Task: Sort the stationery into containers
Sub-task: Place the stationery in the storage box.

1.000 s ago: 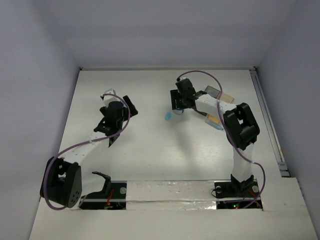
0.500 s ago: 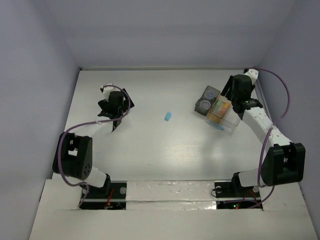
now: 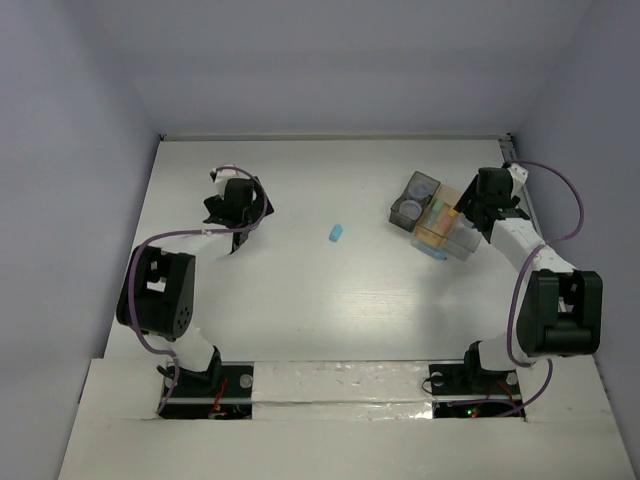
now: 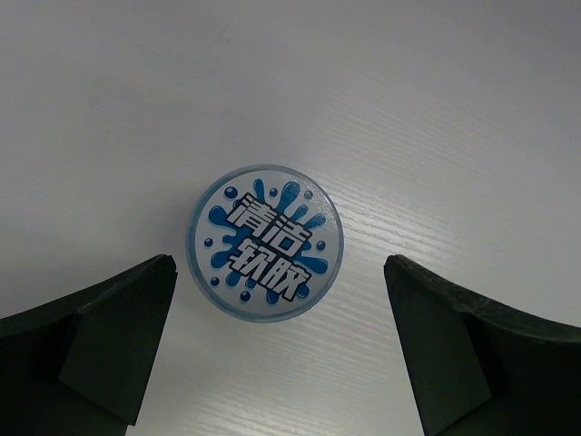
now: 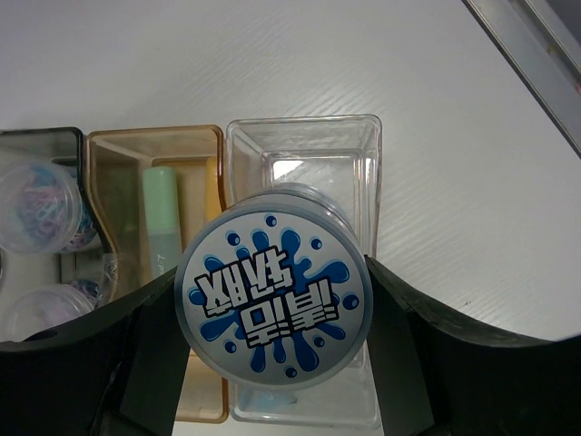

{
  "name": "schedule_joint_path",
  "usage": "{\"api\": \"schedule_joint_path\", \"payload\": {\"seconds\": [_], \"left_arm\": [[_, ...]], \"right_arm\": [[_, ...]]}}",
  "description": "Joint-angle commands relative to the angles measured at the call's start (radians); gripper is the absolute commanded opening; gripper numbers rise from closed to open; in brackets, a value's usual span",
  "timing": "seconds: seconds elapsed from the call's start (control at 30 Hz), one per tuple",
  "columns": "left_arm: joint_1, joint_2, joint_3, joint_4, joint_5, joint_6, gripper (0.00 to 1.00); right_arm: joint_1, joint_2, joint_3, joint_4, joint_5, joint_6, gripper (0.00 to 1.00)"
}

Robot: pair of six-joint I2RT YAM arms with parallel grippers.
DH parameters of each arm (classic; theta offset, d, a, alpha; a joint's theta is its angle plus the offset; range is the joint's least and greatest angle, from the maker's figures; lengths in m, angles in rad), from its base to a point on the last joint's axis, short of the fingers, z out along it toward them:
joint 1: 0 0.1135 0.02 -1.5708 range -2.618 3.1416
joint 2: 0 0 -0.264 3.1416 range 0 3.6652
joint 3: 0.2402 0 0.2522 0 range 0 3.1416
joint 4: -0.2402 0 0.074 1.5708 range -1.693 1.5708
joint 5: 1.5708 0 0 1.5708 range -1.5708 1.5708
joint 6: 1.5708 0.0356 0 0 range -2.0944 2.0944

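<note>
Nearest item: one blue capsule (image 3: 336, 233) lies alone on the white table (image 3: 300, 300), about mid-width, well apart from both arms.

To its right stands the row of three joined bins, running from near right to far left. The clear bin (image 5: 304, 123) is the nearest, the tan-orange bin (image 5: 154, 136) sits in the middle, and the dark grey bin (image 5: 36, 145) is the farthest. A green capsule (image 5: 162, 218) lies lengthwise in the tan-orange bin. Two small round tubs (image 5: 41, 204) with pastel contents sit in the dark grey bin.

My right pincer (image 5: 272, 277) is at the right side of the row. It pinches a tub with a patterned lid (image 5: 272, 300), one finger pressed against each side and the blue-and-white top facing my wrist camera. In that view the tub sits over the clear bin. It is above the rim.

A metal rail (image 5: 536, 54) runs along the table's right edge, beyond the bins.

My left pincer (image 4: 277, 263) is at the far left of the table, fingers (image 4: 91, 345) spread wide. A second tub with a patterned lid stands on the table, seen in the gap between them and touching neither finger. How high I stand above it I cannot tell.
</note>
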Motion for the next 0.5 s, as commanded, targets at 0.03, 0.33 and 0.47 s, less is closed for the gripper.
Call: {"api": "schedule_joint_path", "payload": {"seconds": [0.03,0.33,0.47], "left_arm": [[0.002,0.015,0.052,0.014,0.002,0.017,0.99],[0.002,0.035,0.078,0.003,-0.003,0.031,0.99],[0.002,0.050,0.089,-0.001,-0.001,0.040,0.99]], "right_arm": [[-0.023,0.000,0.021,0.092,0.026,0.026,0.32],[-0.052,0.060,0.052,0.079,0.052,0.054,0.39],[-0.062,0.046,0.043,0.096,0.000,0.054,0.77]]}}
